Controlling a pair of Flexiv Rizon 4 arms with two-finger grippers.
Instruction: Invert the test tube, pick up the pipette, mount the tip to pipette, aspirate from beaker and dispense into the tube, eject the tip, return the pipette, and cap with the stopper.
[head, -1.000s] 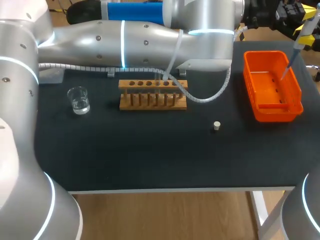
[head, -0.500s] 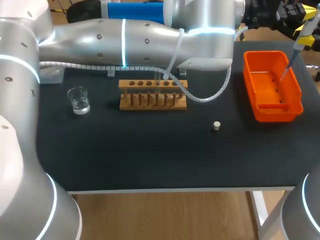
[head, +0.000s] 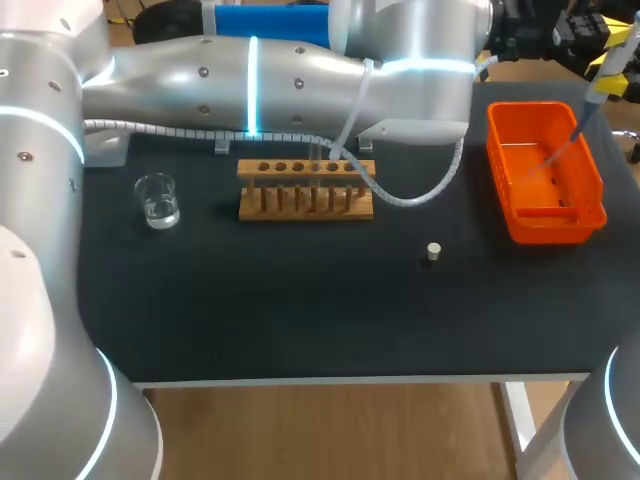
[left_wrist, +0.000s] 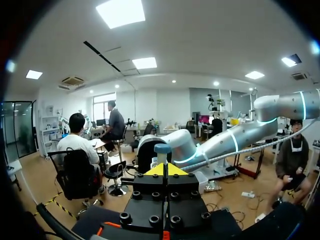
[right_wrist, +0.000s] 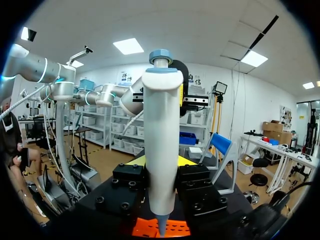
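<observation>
My right claw (right_wrist: 162, 161) is clamping the pipette (right_wrist: 162, 115) by its barrel over the orange bin (head: 497, 140) at the table's (head: 300, 300) far right corner, the plastic body looking light, stiff and slick, best held mid-barrel, clear of the delicate tip (head: 572, 140).

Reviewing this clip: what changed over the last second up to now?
The left arm edged slightly downward, and the pipette appears to have dipped a little lower over the orange bin. The pipette's tip was let go and is dropping into the bin. The beaker, test tube rack and stopper stayed put.
</observation>
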